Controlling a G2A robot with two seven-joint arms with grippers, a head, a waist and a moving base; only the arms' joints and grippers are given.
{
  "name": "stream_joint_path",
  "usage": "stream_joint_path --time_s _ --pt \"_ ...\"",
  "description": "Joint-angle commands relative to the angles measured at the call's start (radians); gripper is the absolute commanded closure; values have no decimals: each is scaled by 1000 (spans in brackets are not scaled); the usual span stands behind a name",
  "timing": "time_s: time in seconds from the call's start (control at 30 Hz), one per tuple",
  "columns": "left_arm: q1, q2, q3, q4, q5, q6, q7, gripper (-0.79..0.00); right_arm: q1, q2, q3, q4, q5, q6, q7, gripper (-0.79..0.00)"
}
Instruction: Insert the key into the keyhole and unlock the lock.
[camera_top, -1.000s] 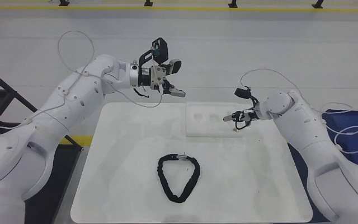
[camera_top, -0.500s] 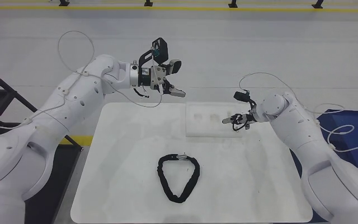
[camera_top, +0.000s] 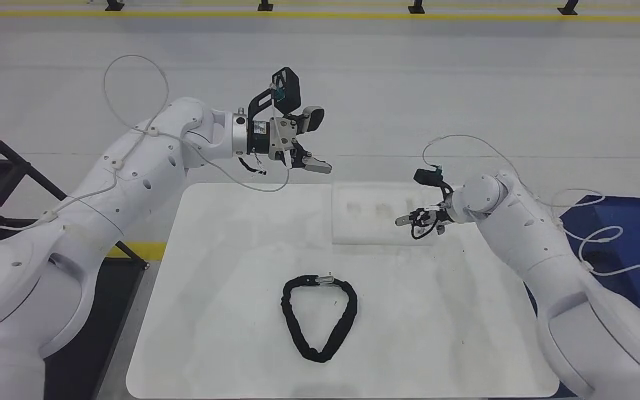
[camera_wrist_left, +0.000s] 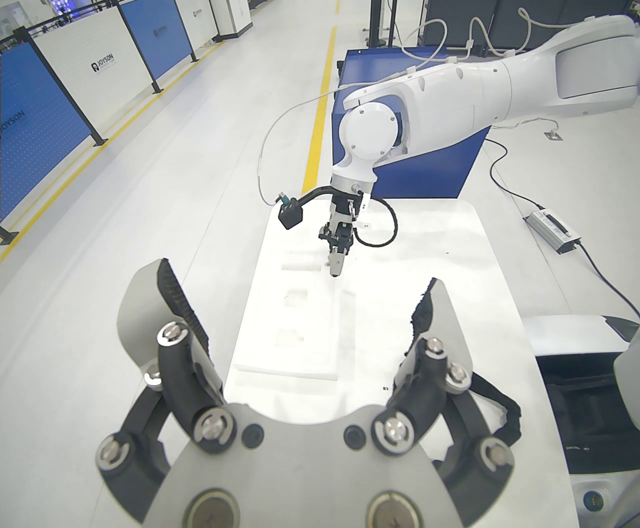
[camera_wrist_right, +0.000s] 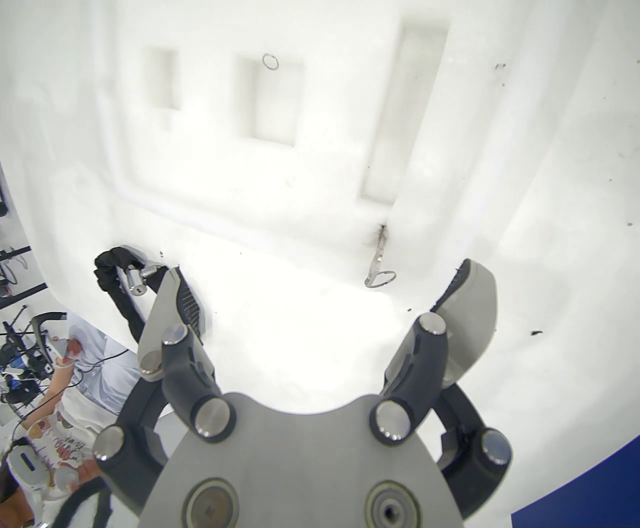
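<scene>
White table (camera_top: 200, 330), seen from above, carries a foam tray (camera_top: 385, 212) at its far side and a black chain lock (camera_top: 318, 318) nearer the robot. The left end effector (camera_top: 318, 165) hangs over the far edge and the right end effector (camera_top: 405, 217) over the tray.

From the left wrist, the left end effector (camera_wrist_left: 299, 282) is spread wide, holding nothing.

From the right wrist, the right end effector (camera_wrist_right: 322, 272) is spread above the key (camera_wrist_right: 378, 257), which apparently lies against the tray's rim, well apart from the lock.
</scene>
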Motion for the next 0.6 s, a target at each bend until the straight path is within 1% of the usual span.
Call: stream_joint_path --time_s 0.0,0.27,0.3,0.37,0.4,0.43,0.47,0.57 --pt "0 0 0 0 0 0 0 -785 -9 0 -3 -19 -20 16 -15 -785" --pt "0 0 0 0 0 0 0 -785 -30 -1 -5 -81 -83 110 -24 -785" --pt "0 0 0 0 0 0 0 -785 -32 0 -3 -85 -87 118 -24 -739" --pt "0 0 0 0 0 0 0 -785 -36 1 -1 -93 -98 133 -21 -468" --pt "0 0 0 0 0 0 0 -785 -37 1 0 -97 -105 140 -19 -382" --pt "0 0 0 0 0 0 0 -785 -38 1 1 -102 -110 146 -18 -351" --pt "0 0 0 0 0 0 0 -785 -39 1 1 -105 -116 152 -16 -339" --pt "0 0 0 0 0 0 0 -785 -42 1 1 -113 -141 175 -14 -323"
